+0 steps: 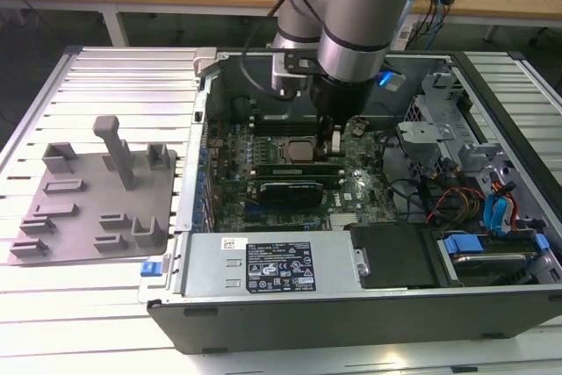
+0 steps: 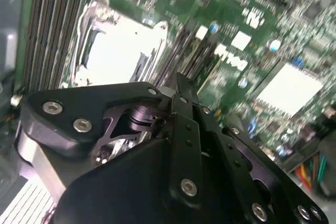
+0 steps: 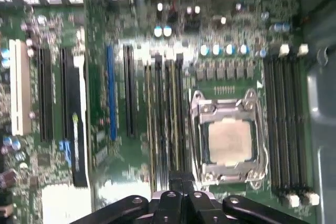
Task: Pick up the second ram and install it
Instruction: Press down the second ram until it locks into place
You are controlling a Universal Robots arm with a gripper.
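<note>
My gripper reaches down into the open computer case, just beside the CPU socket. In both wrist views its black fingers come together, shut, with no gap between them. Their tips sit over one end of the memory slots next to the socket. A slim green stick, the second ram, stands on edge in one of those slots and runs straight to the fingertips; in the exterior view the ram lies along the socket. I cannot tell whether the tips press on it or pinch it.
The grey holder tray lies on the slatted table at the exterior view's left, outside the case. The power supply lines the case's near side. Cables and drive bays crowd the exterior view's right. More slots flank the socket's other side.
</note>
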